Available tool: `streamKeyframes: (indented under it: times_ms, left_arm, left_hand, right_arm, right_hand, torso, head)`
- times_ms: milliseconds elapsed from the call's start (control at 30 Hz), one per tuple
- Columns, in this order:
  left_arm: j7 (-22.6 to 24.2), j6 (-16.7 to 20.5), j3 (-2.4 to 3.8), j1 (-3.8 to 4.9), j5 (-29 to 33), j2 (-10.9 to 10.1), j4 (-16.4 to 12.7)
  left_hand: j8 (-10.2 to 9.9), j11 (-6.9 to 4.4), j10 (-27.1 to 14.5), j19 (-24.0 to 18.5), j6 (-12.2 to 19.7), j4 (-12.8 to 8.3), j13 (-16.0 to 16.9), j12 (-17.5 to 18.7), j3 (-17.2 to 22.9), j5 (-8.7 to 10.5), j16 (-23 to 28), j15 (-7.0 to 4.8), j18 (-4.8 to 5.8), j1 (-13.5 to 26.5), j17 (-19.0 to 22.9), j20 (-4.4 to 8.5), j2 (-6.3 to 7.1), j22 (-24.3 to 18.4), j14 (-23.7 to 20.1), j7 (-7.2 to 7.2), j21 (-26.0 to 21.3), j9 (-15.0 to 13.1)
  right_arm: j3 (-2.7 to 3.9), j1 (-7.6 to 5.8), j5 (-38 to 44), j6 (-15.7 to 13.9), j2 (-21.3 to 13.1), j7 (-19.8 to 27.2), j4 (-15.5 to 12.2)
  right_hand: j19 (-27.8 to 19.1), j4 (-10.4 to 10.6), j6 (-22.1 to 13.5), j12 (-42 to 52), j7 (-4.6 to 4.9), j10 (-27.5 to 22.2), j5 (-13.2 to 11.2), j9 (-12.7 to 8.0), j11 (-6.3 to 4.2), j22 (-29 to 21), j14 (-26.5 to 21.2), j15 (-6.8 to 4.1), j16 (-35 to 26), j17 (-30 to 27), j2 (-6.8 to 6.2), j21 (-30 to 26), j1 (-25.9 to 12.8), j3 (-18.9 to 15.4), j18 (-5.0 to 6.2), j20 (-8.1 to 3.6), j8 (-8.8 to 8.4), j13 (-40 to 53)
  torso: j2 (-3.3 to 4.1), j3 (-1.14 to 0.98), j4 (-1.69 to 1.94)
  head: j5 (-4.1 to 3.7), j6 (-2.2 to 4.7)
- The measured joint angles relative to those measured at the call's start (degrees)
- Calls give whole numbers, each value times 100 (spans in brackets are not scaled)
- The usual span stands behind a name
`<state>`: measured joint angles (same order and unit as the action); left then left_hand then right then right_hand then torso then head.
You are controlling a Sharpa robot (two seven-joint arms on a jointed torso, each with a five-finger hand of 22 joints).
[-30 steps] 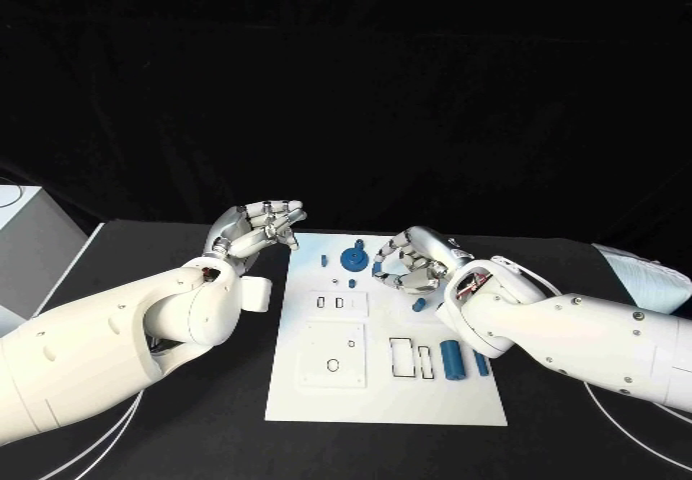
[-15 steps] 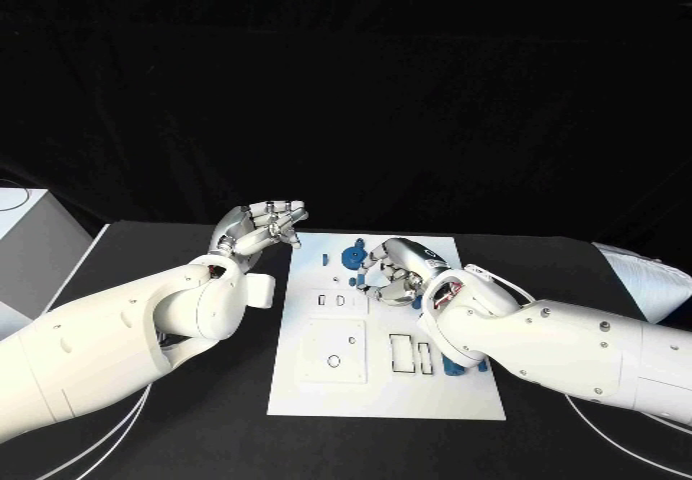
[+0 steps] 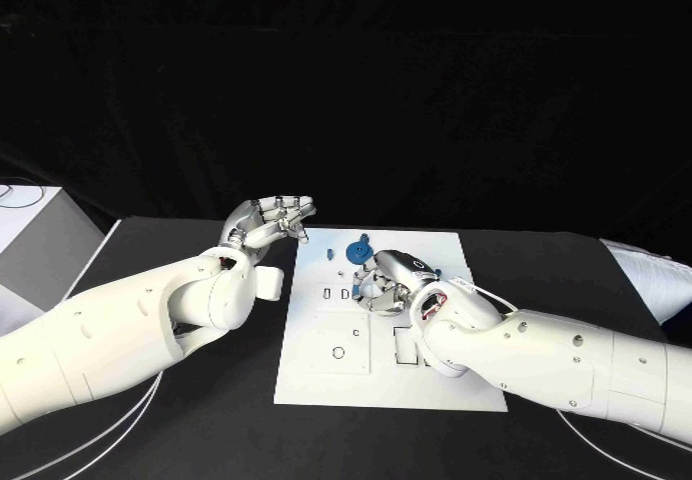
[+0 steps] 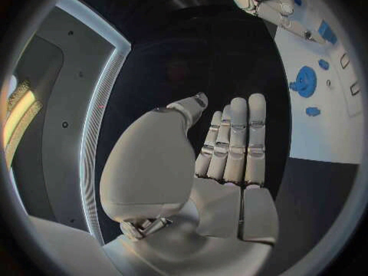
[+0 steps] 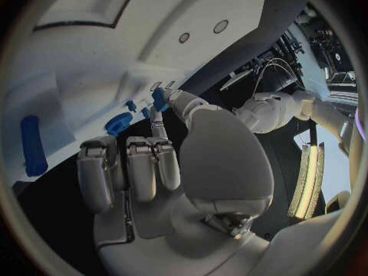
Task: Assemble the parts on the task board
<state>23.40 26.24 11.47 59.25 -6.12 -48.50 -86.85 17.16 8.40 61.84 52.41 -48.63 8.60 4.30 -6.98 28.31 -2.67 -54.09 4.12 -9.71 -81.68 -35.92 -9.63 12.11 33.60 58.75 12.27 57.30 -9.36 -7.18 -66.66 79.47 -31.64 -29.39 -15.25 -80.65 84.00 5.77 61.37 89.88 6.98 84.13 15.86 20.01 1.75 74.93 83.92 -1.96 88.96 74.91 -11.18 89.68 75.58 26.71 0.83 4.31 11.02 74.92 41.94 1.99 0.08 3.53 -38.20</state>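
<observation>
The right hand [image 3: 387,280] pinched a small blue part [image 5: 159,98] at its fingertips above the task board [image 3: 462,330], apparently for seating; the left hand [image 3: 268,224] hung released

My right hand [image 3: 387,278] covers the task board's [image 3: 325,375] middle; it holds a small blue part.
</observation>
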Motion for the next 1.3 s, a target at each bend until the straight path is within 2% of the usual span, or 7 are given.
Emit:
streamKeyframes:
  times_ms: [333, 867, 1300]
  left_arm:
    - [-35, 2, -16, -13, -22, 24, 41]
    - [-65, 2, -25, -20, -35, 17, 35]
    - [-75, 2, -26, -20, -38, -1, -2]
  left_hand:
    - [0, 0, 0, 0, 0, 0, 0, 0, 0, 0, 0, 0, 0, -2, -1, 0, -2, 0, 0, 0, 0, 1]
    - [0, 0, 0, 0, 0, -16, 4, -29, -16, 0, 0, 0, 0, 21, 6, 0, -25, 6, 0, 0, 23, 1]
    - [0, 0, 0, 0, 0, -16, 3, -29, -16, 0, 0, 0, 0, 21, 6, 0, -25, 5, 0, 0, 23, 2]
  right_arm:
    - [0, 85, 145, -29, 136, -69, 158]
    - [-3, 118, 387, -67, 223, -148, 323]
    - [-6, 138, 492, -78, 299, -170, 376]
  right_hand:
    - [0, 0, 7, 0, -10, 0, 24, 3, 0, -1, 0, 0, 0, 0, -1, 0, 0, 0, 0, 0, 2, -1]
    - [0, 0, 1, 0, -25, 0, 23, 5, 0, -1, 0, 0, 0, -1, -2, 0, 0, -1, 0, 0, 18, -1]
    - [0, -5, -8, 0, -34, 0, 22, 16, 0, -2, 0, 0, 0, -1, -3, 0, 0, -7, 0, 0, 4, -2]
  torso:
    - [-22, -24, 9]
    - [-16, 0, 6]
    - [-21, 4, 6]
  head:
    - [23, -41]
    - [26, -65]
    - [36, -97]
